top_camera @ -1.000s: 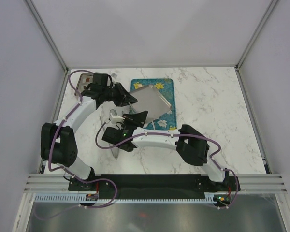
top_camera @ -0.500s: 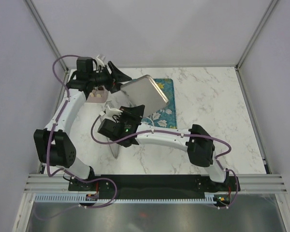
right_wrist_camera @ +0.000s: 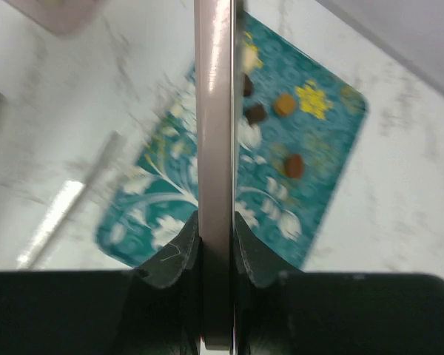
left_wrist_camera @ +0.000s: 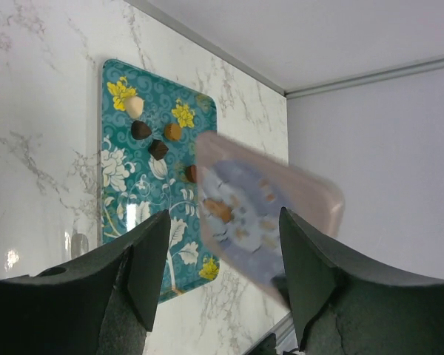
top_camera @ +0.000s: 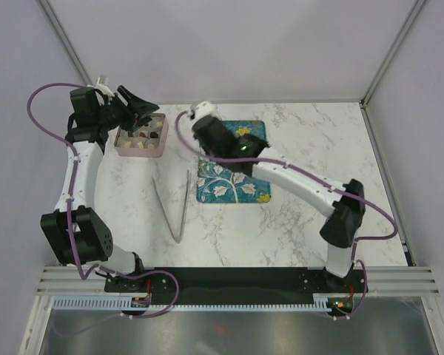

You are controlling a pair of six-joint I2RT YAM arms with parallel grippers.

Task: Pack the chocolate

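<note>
1. Between the fingers of my right gripper (right_wrist_camera: 215,222) stood a thin, pale-pink flat lid (right_wrist_camera: 214,111), seen edge-on. The jaws were pinched narrow on its lower edge and held it upright in the air.
2. Below that gripper lay a teal rectangular mat with white leaves and yellow flower prints (right_wrist_camera: 322,148), flat on the white marble table (top_camera: 318,148).
3. Loose pieces of chocolate (right_wrist_camera: 292,164) rested toward the mat's far end, just past the lid's edge. They were dark brown and mid brown, and none touched my fingers.
4. My left gripper (left_wrist_camera: 223,214) was raised off the table with its fingers spread wide and nothing between them.
5. Ahead of the left gripper, through the gap in its fingers, the lid showed broadside and blurred, with a faint print on its face. Beyond it, five pieces sat on the mat: one cream-white, two dark and two mid brown.
6. Just beside the left gripper, in the overhead view, sat a small pink box with compartments (top_camera: 142,153). It was uncovered, with round pieces in its cells.
7. Well apart from both grippers, towards my bases, long thin metal tongs (top_camera: 174,211) lay on the table, just left of the mat.
</note>
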